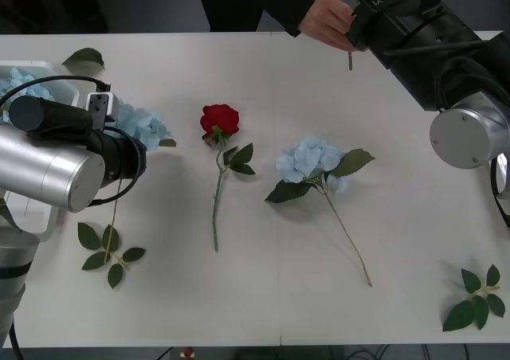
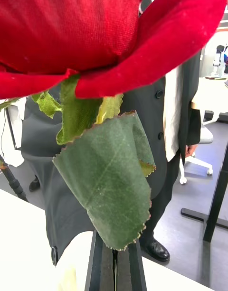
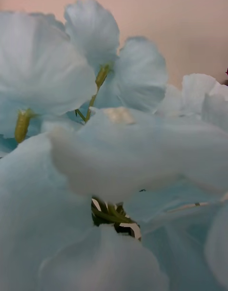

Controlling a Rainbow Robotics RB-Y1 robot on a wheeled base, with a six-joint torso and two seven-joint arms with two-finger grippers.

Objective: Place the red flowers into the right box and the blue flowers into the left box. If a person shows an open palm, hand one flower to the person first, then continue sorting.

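At the table's far edge, the right gripper (image 2: 113, 267) clamps an artificial deep-red rose's (image 2: 104, 34) stem while a person's bare hand (image 1: 328, 21) touches it; left gripper's state unclear.

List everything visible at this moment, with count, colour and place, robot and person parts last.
Red flowers: two, deep red; one lying at table centre, one held in the right gripper, its bloom close to the right wrist camera.
Blue flowers: three seen, pale blue; one right of centre, one under the left arm, one in the left box.
Left box: one, white, far left table edge.
Loose leaf sprigs: three, green; front left, front right, far left.
Table: one, white.
Left gripper: over the blue flower at left.
Right gripper: far right table edge, shut on a red flower's stem.
Person's hand: one, bare, at the right gripper.
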